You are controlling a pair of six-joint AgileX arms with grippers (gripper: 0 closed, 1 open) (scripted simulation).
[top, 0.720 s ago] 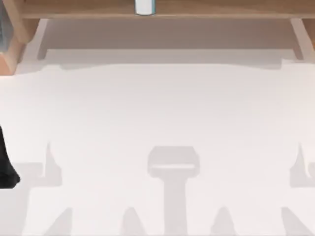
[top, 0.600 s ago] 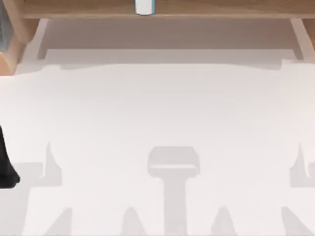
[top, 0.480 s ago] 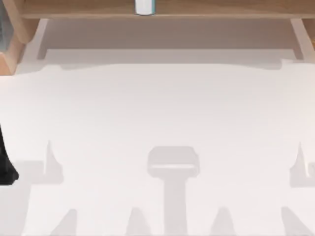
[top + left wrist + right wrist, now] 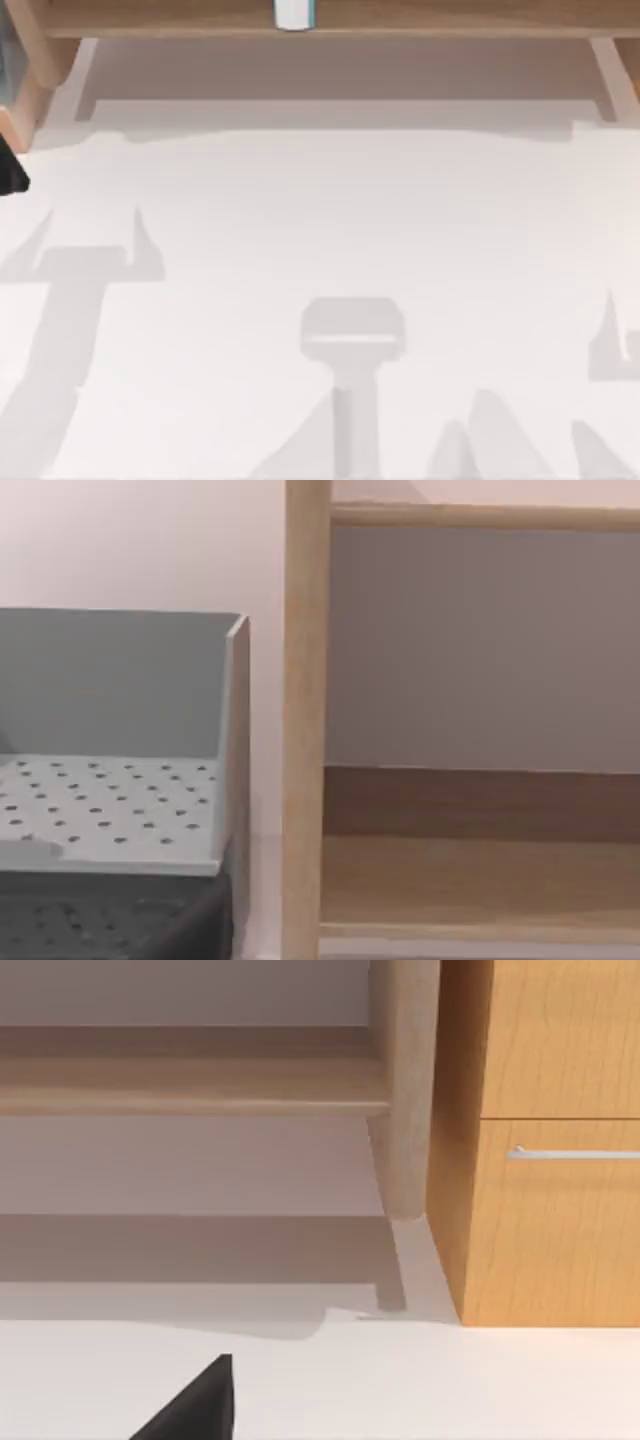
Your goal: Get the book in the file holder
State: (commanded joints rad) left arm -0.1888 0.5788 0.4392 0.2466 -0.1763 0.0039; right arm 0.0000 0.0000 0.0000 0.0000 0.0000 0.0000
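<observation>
The book [image 4: 294,14] stands at the far edge of the table, white with a teal side, on the bottom board of the long light-wood file holder [image 4: 450,20]. A black part of my left arm [image 4: 10,175] shows at the table's left edge, just in front of the file holder's left end. The left wrist view looks at a wooden post of the file holder [image 4: 305,730] and its bottom board. A black piece of my right gripper [image 4: 195,1405] shows in the right wrist view, in front of the file holder's right post [image 4: 405,1090].
A grey perforated tray [image 4: 120,800] stands beside the file holder's left post. A wooden drawer cabinet [image 4: 540,1140] with a metal handle stands at the right end. The white table [image 4: 320,230] carries shadows of the arms.
My left arm moved from the lower left edge of the table up towards the file holder's left end, and its shadow moved with it. The book did not move.
</observation>
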